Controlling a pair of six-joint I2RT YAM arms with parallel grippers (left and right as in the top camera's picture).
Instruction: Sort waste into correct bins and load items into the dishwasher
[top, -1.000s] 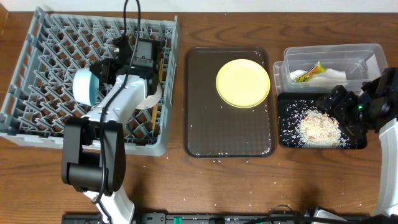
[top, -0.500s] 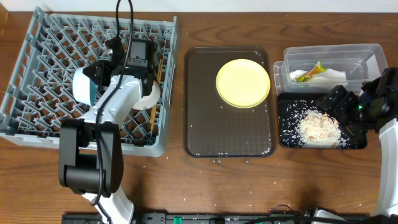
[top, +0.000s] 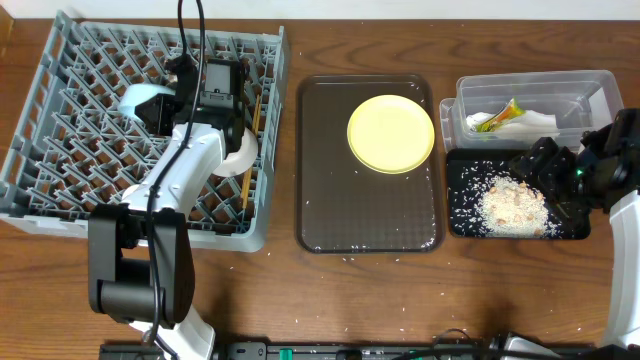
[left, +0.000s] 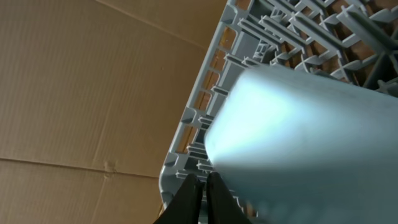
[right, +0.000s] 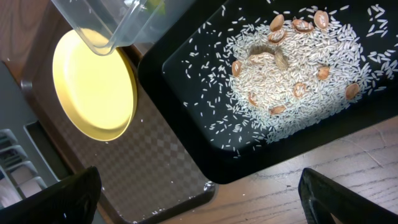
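Brown wooden bench (top: 500, 290) lies under everything. Nearest, my left fingers (left: 186, 205) are clenched on nothing beside the light blue bowl (left: 298, 143), tipped on edge above the grey dish rack (top: 60, 150) so it can, I judge, slot between pegs. Farther off, my right fingers (right: 59, 199) hang spread and empty over the black tray (right: 155, 62) of rice scraps (right: 292, 68); the yellow plate (top: 390, 133) waits on the brown serving tray (top: 370, 210).
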